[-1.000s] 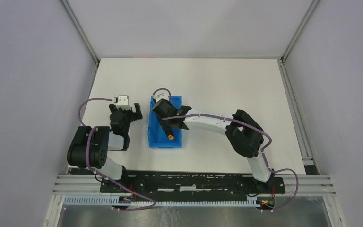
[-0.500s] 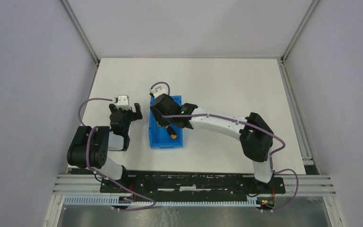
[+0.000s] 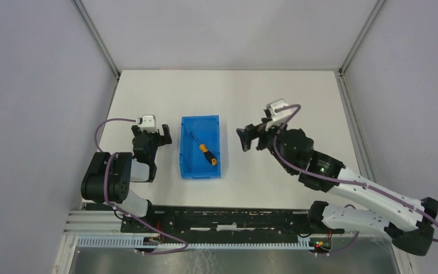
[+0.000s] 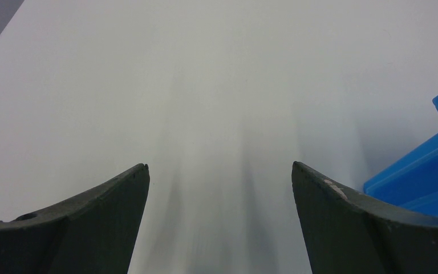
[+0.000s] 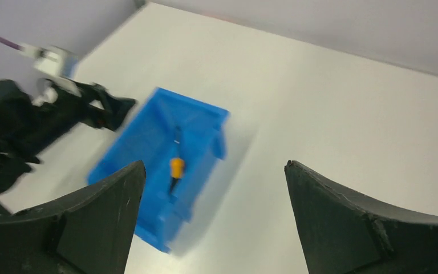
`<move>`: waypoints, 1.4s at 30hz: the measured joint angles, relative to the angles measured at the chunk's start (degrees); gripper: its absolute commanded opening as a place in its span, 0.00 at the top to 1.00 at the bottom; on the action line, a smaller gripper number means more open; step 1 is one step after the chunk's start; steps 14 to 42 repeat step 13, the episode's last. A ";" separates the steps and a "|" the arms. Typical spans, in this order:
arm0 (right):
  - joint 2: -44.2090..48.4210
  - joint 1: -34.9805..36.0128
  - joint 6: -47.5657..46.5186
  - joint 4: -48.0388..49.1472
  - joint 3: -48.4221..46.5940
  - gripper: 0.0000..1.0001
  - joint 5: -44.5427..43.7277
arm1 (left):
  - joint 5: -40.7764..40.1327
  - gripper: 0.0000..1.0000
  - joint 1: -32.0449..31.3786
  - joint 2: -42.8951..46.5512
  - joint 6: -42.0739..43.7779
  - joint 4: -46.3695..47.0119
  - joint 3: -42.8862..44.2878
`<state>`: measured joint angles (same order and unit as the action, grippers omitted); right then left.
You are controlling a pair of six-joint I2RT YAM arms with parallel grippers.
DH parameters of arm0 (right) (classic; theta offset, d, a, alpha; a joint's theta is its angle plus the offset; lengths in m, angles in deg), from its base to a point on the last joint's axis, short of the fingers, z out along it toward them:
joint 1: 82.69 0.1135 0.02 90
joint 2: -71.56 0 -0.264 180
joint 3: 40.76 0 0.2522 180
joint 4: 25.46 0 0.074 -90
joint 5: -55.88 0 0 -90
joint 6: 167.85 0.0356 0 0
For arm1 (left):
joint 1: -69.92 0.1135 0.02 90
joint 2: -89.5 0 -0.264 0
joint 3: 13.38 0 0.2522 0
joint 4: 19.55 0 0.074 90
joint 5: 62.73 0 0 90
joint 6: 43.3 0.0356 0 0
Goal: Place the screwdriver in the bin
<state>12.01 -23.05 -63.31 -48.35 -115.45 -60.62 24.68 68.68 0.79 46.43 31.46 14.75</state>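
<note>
The screwdriver [image 3: 203,149] lies flat on the floor of the blue bin [image 3: 199,175], at a slant, its orange-yellow handle toward the near right and its thin shaft toward the far left. Nothing touches it. The bin sits on the white table [image 3: 274,97], left of centre. The right gripper [image 5: 215,164] hangs to the right of the bin, apart from it, its fingers spread wide with nothing between them. The left gripper [image 4: 219,171] rests low, just beside the bin's left wall, its fingers also parted and empty. The task looks done, so your risks are small. If you swing the right arm low toward the left, it could knock the bin and tip it. If you move the left arm to the right, it could shove the bin's wall and slide the whole bin.
</note>
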 measured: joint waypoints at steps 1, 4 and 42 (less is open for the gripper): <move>3.85 -0.50 -0.57 0.48 4.44 0.02 -2.23 | 0.00 0.00 0.00 0.00 0.00 0.00 0.00; 13.88 -1.92 -0.94 1.11 17.55 0.02 -8.81 | 0.00 0.00 0.00 0.00 0.00 0.00 0.00; 26.97 -3.15 4.87 -4.57 42.45 0.02 -19.02 | 0.00 0.00 0.00 0.00 0.00 0.00 0.00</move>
